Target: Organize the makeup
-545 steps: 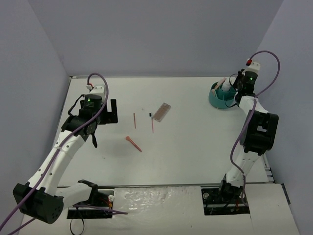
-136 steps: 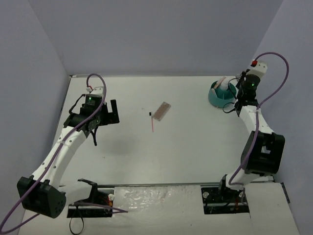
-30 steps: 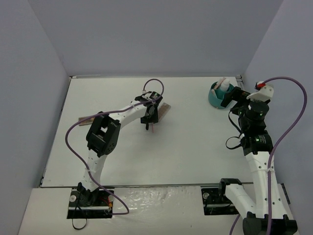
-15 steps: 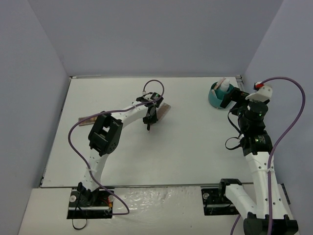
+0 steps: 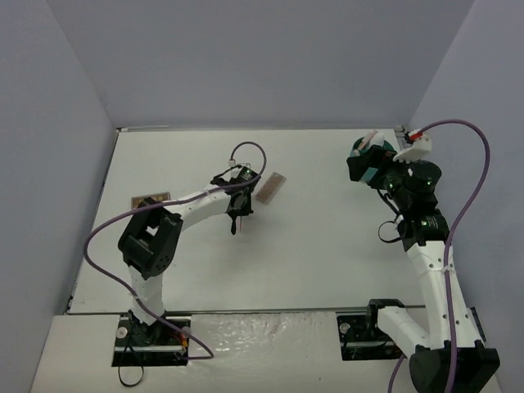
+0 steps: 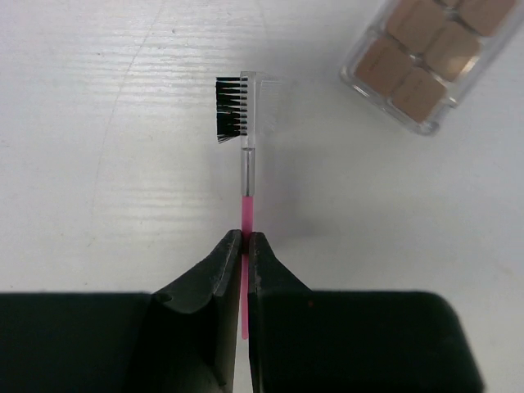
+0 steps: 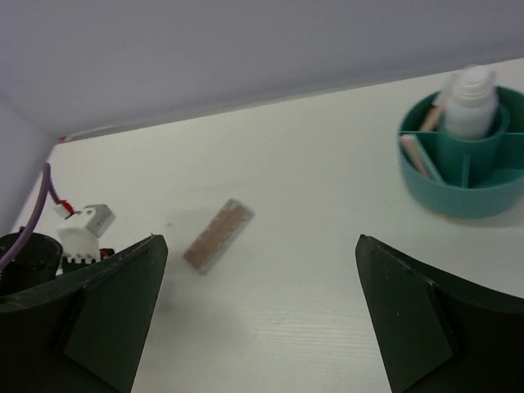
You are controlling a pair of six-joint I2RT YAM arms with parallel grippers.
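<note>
– Pinching the pink brush stick [image 6: 246, 209] high on its handle, left jaws are clamped; palette [image 6: 417, 65] lies near on the bench [image 6: 98, 123].
– Light, thin, probably bendy. Right jaws gape empty near the tub [image 7: 467, 196].

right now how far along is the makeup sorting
Done: a white bottle and sticks sit in the teal tub. In hand: the left gripper is shut on a pink brush. Left: that brush and the palette on the table.
</note>
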